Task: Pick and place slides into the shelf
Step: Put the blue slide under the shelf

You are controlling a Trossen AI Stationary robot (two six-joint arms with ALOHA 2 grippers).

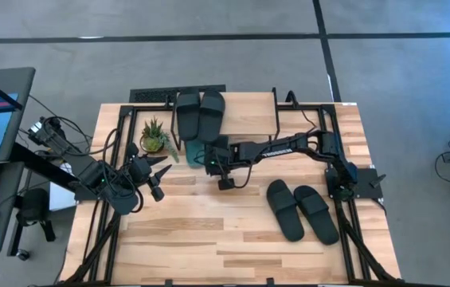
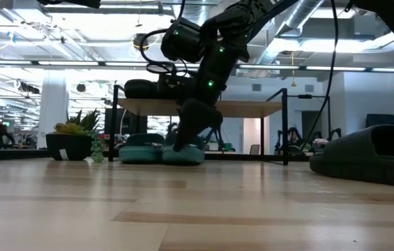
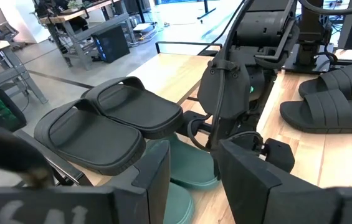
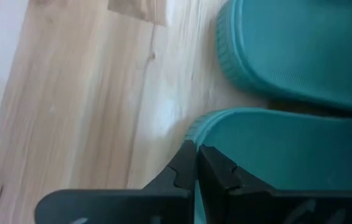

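Under the shelf: right gripper closed, empty, at rim of one teal slide.
Left gripper waits left of the shelf, fingers apart, empty. Two black slides lie on the top board, teal pair beneath, another black pair near the right table edge. Rubber looks light, flexible, grippy (judgement); pinch rim or strap.

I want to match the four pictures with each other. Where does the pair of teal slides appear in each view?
High view: teal slides under the shelf front edge, mostly hidden by the right gripper.
Low view: centre-left, under the shelf, on the tabletop.
Left wrist view: lower centre, below the black slides.
Right wrist view: fills the right side.
Shared landmark: the right gripper, next to them in every view.
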